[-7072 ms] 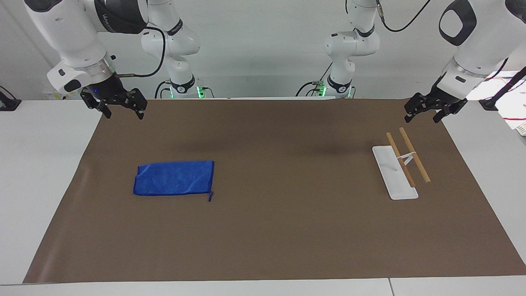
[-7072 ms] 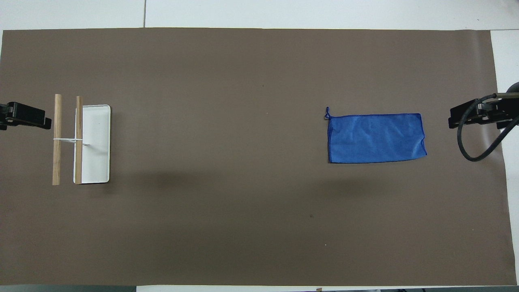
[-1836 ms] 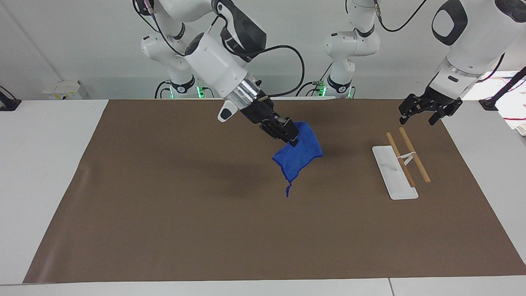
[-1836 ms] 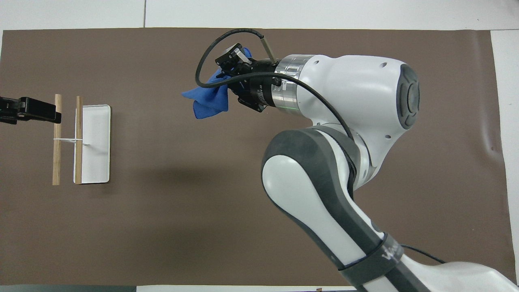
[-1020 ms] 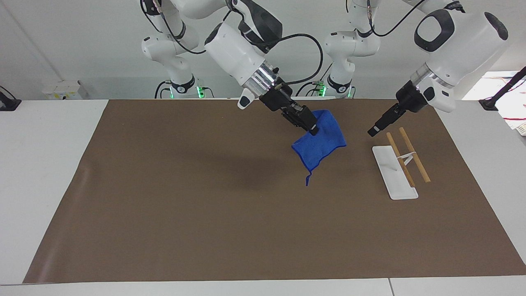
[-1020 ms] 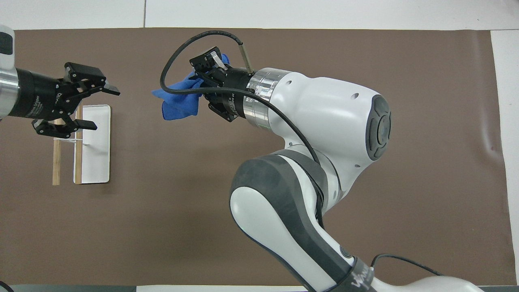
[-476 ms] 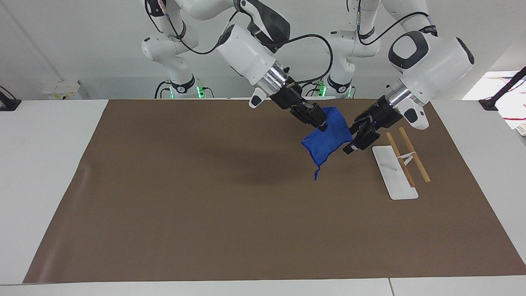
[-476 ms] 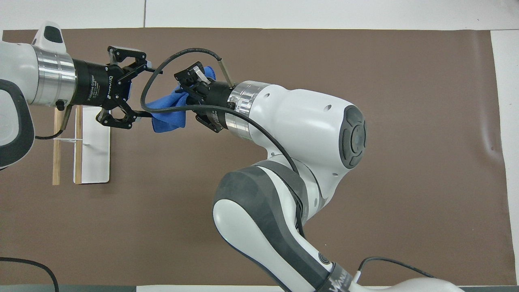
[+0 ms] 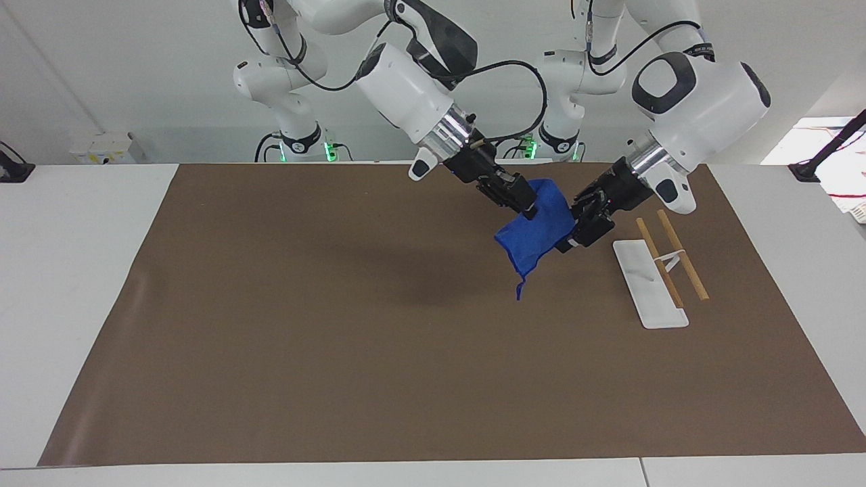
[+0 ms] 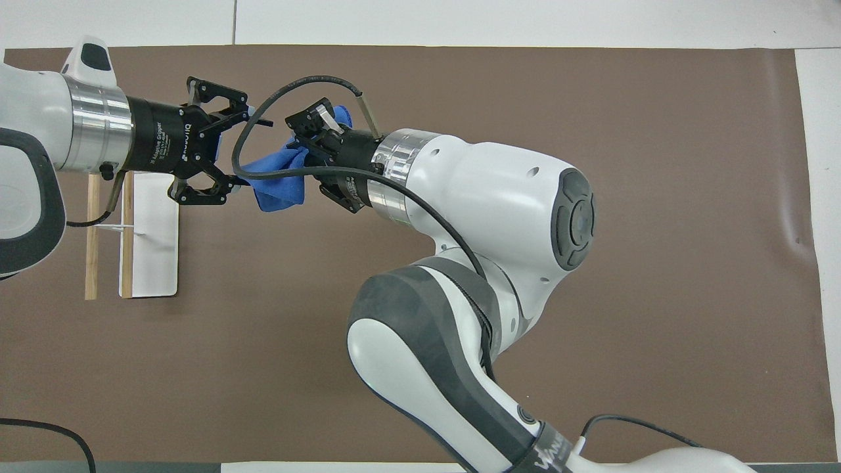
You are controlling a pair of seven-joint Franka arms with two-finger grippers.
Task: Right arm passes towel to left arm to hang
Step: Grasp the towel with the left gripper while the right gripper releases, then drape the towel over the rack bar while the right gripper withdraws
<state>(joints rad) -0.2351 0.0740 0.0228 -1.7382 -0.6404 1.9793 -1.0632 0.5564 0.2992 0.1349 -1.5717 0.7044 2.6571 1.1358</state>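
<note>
The blue towel (image 9: 534, 233) hangs bunched in the air over the brown mat, its loop string dangling below. My right gripper (image 9: 526, 205) is shut on the towel's upper part; the overhead view shows it (image 10: 307, 139) with the towel (image 10: 281, 184) drooping beside it. My left gripper (image 9: 570, 226) is open at the towel's edge toward the left arm's end. In the overhead view its fingers (image 10: 248, 152) straddle that edge. I cannot tell whether they touch the cloth.
A small rack with a white base (image 9: 646, 291) and two wooden rods (image 9: 685, 265) stands on the mat (image 9: 338, 352) at the left arm's end, close under the left arm; it also shows in the overhead view (image 10: 158, 263).
The left gripper has moved in from over the rack to the towel, and its open fingers now straddle the cloth's edge. The right gripper has carried the towel toward it and now holds nearly still.
</note>
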